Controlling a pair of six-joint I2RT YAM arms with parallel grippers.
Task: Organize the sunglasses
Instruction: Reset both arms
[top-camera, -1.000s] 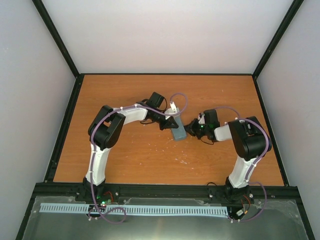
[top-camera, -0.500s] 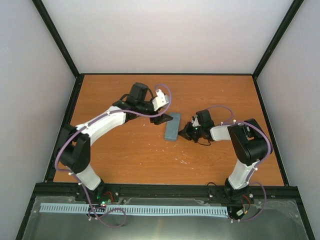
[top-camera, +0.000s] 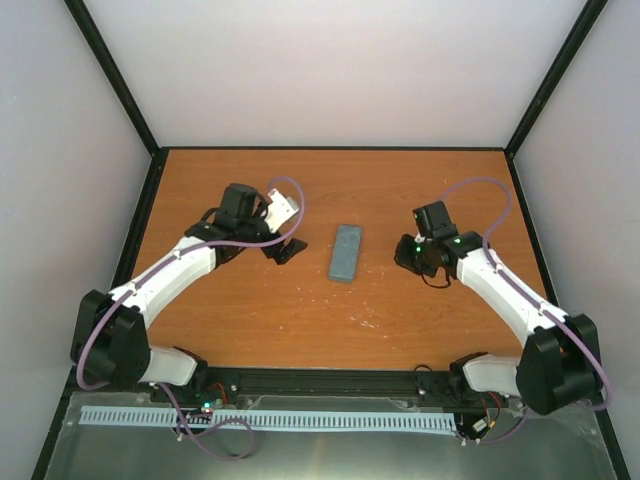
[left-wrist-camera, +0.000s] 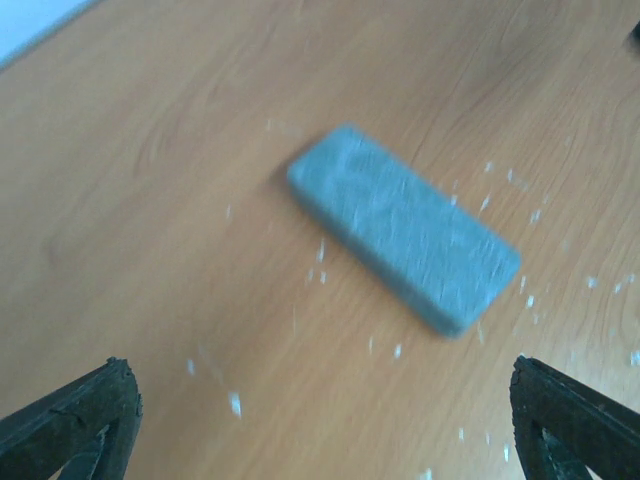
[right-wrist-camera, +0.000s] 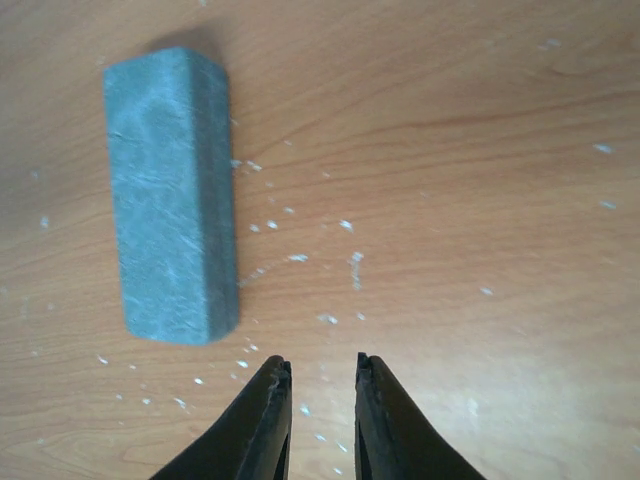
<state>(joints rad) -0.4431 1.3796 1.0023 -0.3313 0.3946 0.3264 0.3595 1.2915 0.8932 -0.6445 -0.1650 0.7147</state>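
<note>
Count taken: one bench (top-camera: 300, 320). One grey-blue oblong case (top-camera: 346, 252) on it. Two arms (top-camera: 170, 275), each with one hand: left hand (top-camera: 288, 250), right hand (right-wrist-camera: 322, 380). White specks (right-wrist-camera: 352, 262) were many; too small and blurred to number.

Left wrist view: grey-blue case (left-wrist-camera: 403, 240) motion-smeared, surface detail lost. Left gripper (left-wrist-camera: 320, 368): fingers cut off at bottom corners. Right gripper (right-wrist-camera: 321, 362): fingers cut off by bottom edge. Case interior hidden.
</note>
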